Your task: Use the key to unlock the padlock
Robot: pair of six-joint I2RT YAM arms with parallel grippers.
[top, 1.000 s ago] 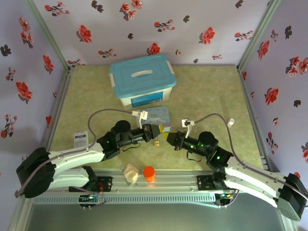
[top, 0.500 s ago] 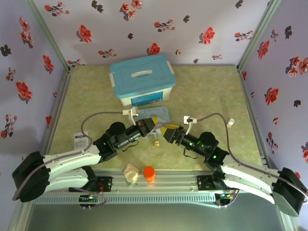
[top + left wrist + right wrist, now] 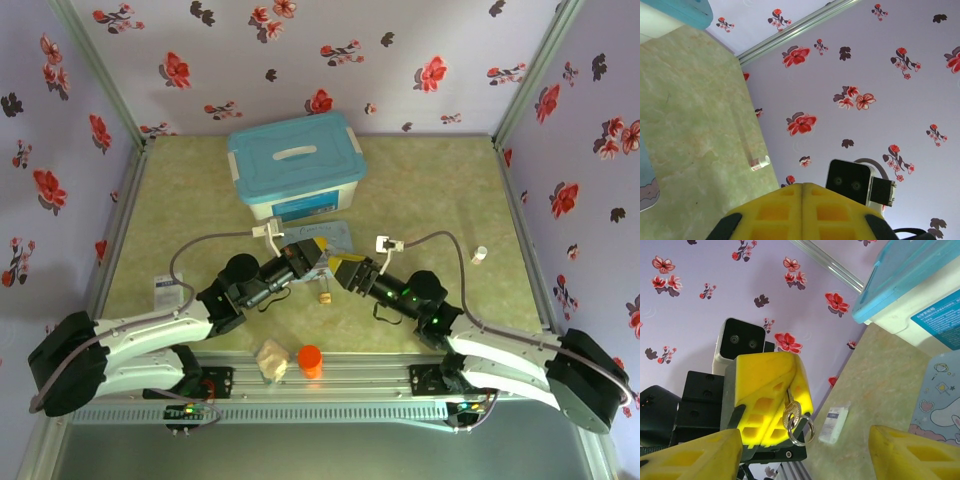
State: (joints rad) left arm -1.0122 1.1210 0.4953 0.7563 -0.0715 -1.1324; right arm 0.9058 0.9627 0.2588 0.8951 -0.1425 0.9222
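Since the padlock has to be steadied before the key can go in, I read the layout first. The worktop [image 3: 430,180] carries the padlock [image 3: 324,296] loose midway across its near half, lying flat and touched by neither arm.

The 2 grippers meet tip to tip just above it, a little toward the far edge. The padlock therefore lies on the near side of both, down between them, and I judge neither arm clearly closer.

The right gripper [image 3: 348,270] has its jaws spread wide with nothing in them. That makes it my choice to take the key from the left gripper.

The left gripper [image 3: 789,392] is clamped tight on the key [image 3: 791,412]. The key pokes out past the fingertips with its ring dangling, long axis roughly in line with the fingers. It points across at the right gripper, not down at the padlock.
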